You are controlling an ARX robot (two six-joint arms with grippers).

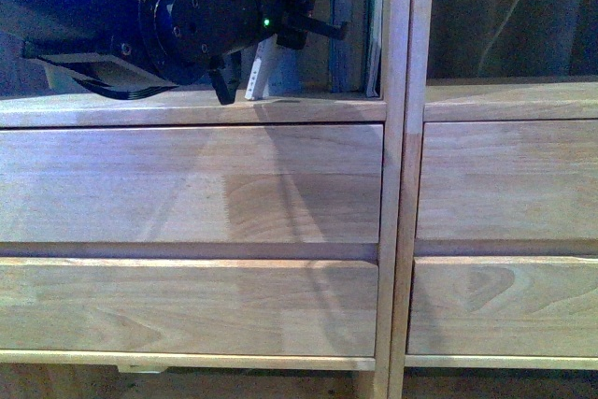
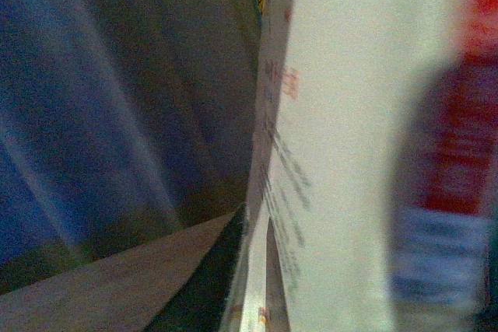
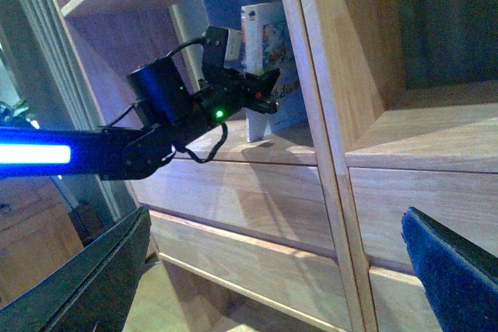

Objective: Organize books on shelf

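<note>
Light-brown wooden shelf (image 1: 196,184) fills the front view, and in the open compartment left of its central double upright (image 1: 404,137) the left gripper (image 1: 280,53) reaches in with a jaw on either side of the leaning thin white book (image 1: 259,67), probably to stand it straight. Whether the jaws actually pinch it I cannot tell. Taller upright books (image 1: 353,16) crowd the space against the upright, while the right gripper (image 3: 276,223) hangs apart, jaws spread wide and empty.

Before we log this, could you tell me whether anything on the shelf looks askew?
Yes: the thin white book leans tilted on the shelf, apart from the upright books beside the central upright.
</note>
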